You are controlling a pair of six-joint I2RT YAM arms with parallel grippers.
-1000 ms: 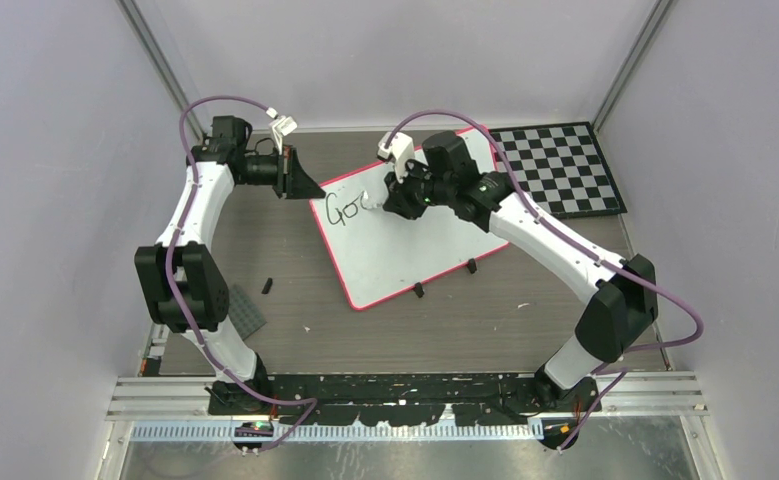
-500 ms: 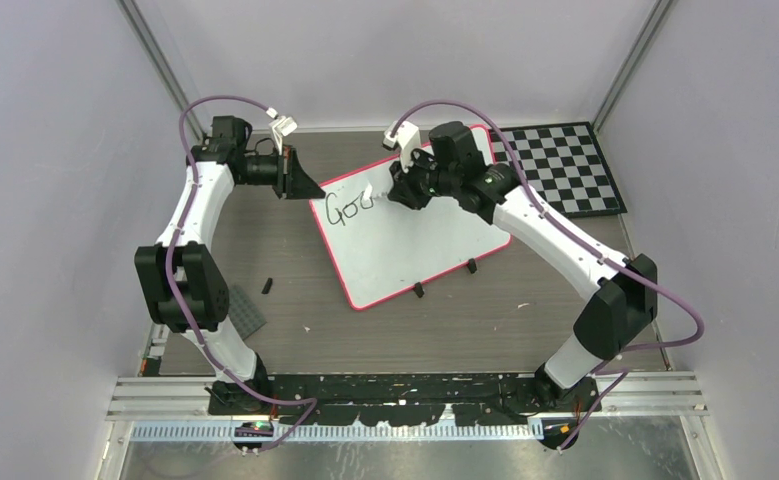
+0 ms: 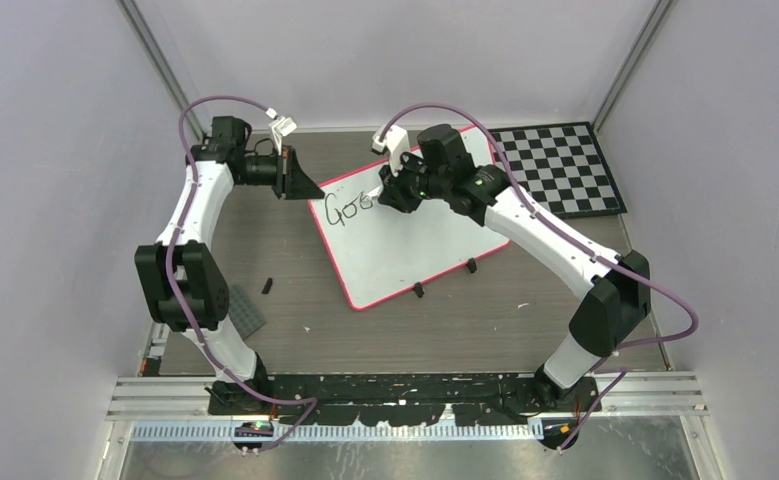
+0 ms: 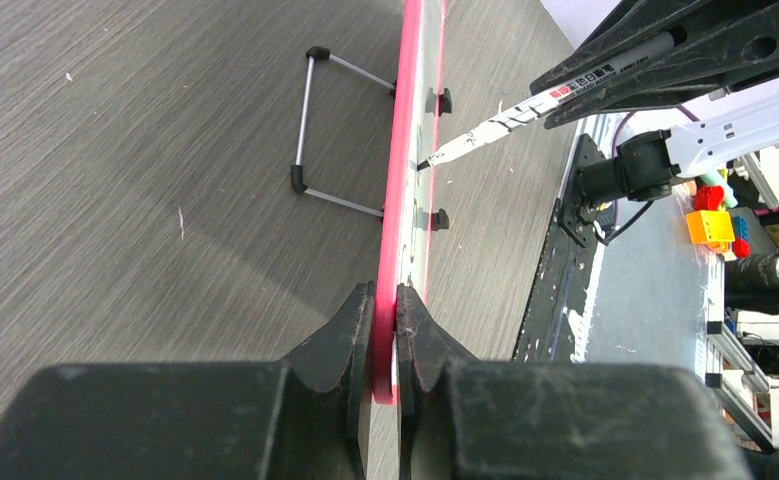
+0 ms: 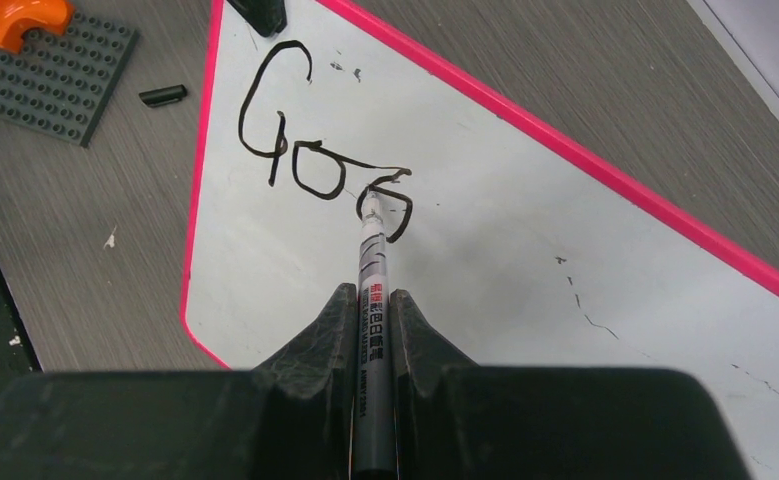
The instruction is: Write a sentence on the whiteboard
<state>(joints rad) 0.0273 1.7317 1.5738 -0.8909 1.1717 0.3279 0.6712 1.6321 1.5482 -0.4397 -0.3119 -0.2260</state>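
The whiteboard (image 3: 415,245), white with a red-pink rim, lies tilted across the table's middle. My left gripper (image 3: 303,187) is shut on its far-left corner; in the left wrist view the jaws (image 4: 385,292) pinch the red rim (image 4: 405,150) edge-on. My right gripper (image 3: 393,190) is shut on a grey marker (image 5: 373,290), whose tip touches the board (image 5: 525,260). The sentence (image 5: 315,150) reads "Goo" in black, and the tip rests on the last letter. The marker (image 4: 525,105) also shows in the left wrist view.
A checkerboard mat (image 3: 560,165) lies at the back right. A grey studded plate (image 3: 245,310) and a small black piece (image 3: 267,285) sit at the left. An orange piece (image 5: 20,15) rests on that plate. A wire stand (image 4: 325,130) props the board.
My right gripper has shifted slightly left and back with the marker, and the third letter has taken shape. The left arm has not moved.
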